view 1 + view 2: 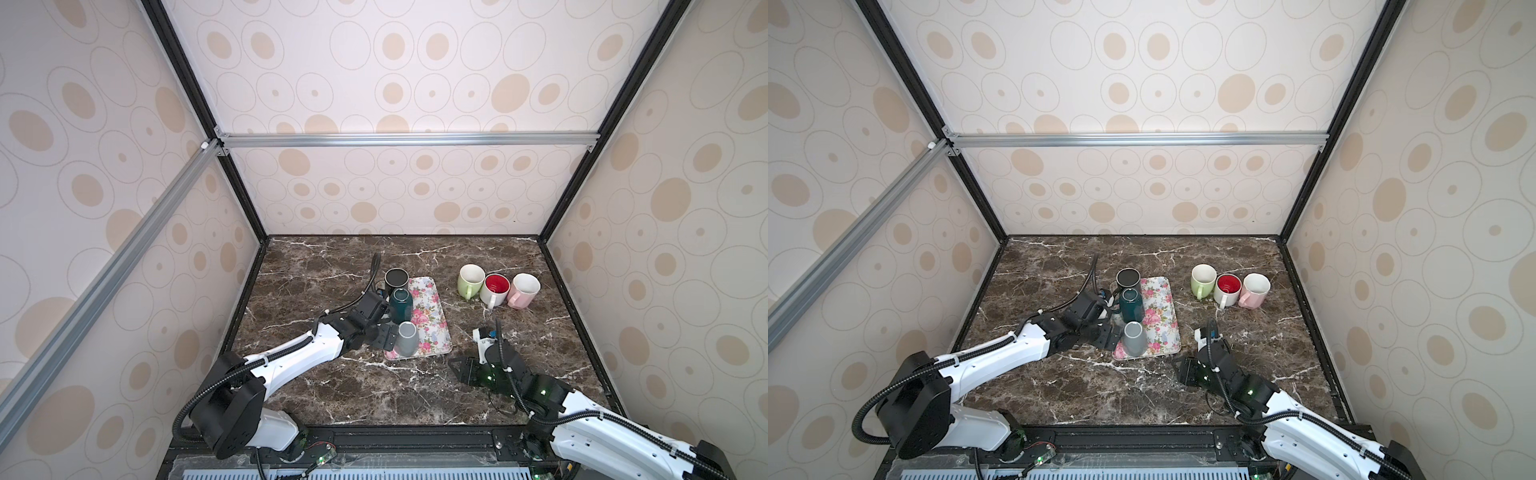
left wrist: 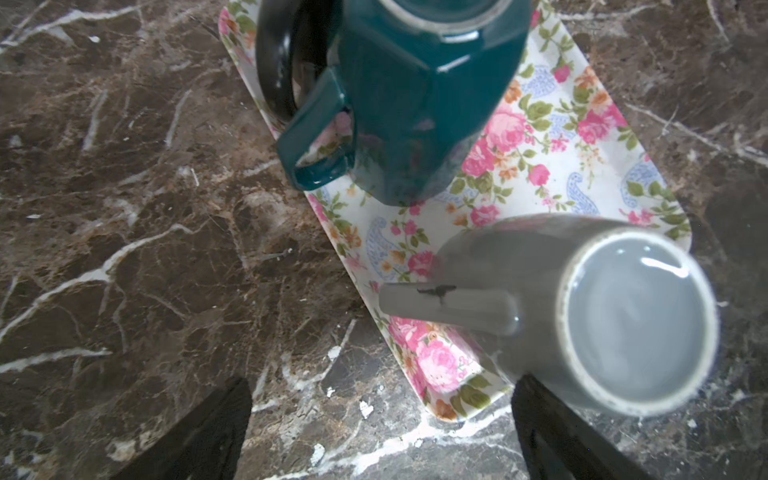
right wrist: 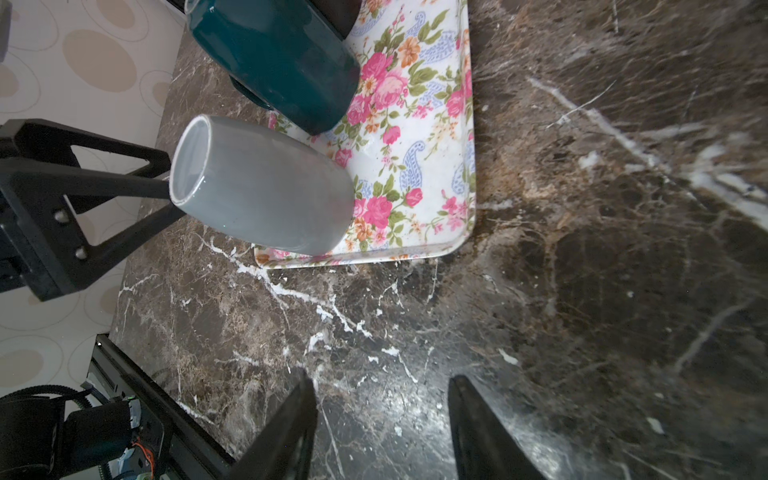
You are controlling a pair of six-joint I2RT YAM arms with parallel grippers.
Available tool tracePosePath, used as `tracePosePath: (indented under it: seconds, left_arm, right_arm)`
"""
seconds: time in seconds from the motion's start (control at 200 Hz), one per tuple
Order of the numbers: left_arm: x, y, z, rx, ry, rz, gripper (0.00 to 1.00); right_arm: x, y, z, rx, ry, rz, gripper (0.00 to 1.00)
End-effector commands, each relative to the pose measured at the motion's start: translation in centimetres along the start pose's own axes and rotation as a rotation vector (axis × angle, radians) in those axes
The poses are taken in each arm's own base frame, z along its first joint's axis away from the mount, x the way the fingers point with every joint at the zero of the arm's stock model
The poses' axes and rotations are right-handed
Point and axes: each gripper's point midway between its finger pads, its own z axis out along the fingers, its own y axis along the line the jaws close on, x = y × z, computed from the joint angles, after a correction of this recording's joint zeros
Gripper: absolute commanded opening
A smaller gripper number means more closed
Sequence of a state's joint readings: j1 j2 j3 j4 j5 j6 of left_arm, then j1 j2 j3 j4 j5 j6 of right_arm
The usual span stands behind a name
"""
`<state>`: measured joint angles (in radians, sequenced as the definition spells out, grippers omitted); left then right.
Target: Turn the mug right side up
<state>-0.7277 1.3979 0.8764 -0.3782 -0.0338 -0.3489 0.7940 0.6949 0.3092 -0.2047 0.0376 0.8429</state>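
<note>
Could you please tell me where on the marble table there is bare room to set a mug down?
The bare patches of the brown marble table are the near strip between the two arm bases, the far band by the back wall, and the gap between the floral tray and the upright green, red-lined and pink mugs. The tray's left edge is crowded.

The left arm (image 1: 299, 353) is stretched out low from the near-left corner, reaching forward and toward the middle, wrist bent so the left gripper (image 1: 388, 336) points mostly down, tilted toward the centre. Its jaws are spread wide with nothing between them; in the left wrist view you can see both black fingers (image 2: 199, 440) far apart. The right arm (image 1: 1308, 432) comes in from the near-right corner, elbow low, with the right gripper (image 1: 1177, 368) hovering just over the surface. Its fingers (image 3: 286, 432) sit partly apart, gripping nothing.
</note>
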Motion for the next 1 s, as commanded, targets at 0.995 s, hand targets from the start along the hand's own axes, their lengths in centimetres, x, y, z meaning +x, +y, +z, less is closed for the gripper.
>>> tracePosePath:
  seconds: [0.995]
  left_arm:
    - [-2.8, -5.1, -0.7, 0.24, -0.133, 0.251, 0.96]
  right_arm:
    - [0.4, -1.8, -0.4, 0.06, -0.027, 0.004, 0.54]
